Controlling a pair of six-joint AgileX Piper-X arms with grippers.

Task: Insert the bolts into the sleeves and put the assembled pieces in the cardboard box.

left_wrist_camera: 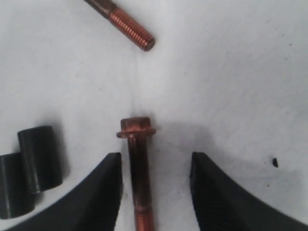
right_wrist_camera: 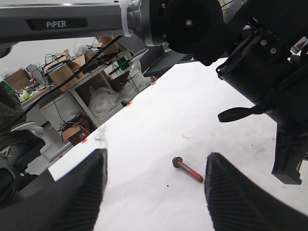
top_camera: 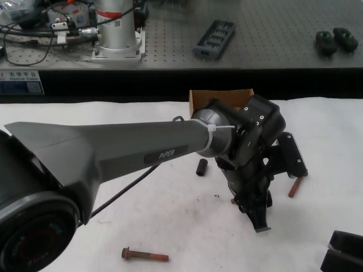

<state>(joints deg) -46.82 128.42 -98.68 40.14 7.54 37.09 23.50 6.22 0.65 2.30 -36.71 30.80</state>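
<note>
Our left pincer (left_wrist_camera: 155,159) hangs partly open, its fingers (left_wrist_camera: 96,202) straddling a copper-coloured bolt (left_wrist_camera: 139,173) on the worktop (left_wrist_camera: 231,86), not closed on it; two black sleeves (left_wrist_camera: 41,158) lie just beside one finger. We judge the bolt stiff, light and smooth, best gripped across its shank below the head. Our right pincer (right_wrist_camera: 154,178) gapes wide, empty, a second bolt (right_wrist_camera: 187,170) ahead of it.

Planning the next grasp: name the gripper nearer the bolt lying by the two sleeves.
Left. The left gripper has fingers either side of the bolt. The right gripper is apart, facing another bolt.
</note>
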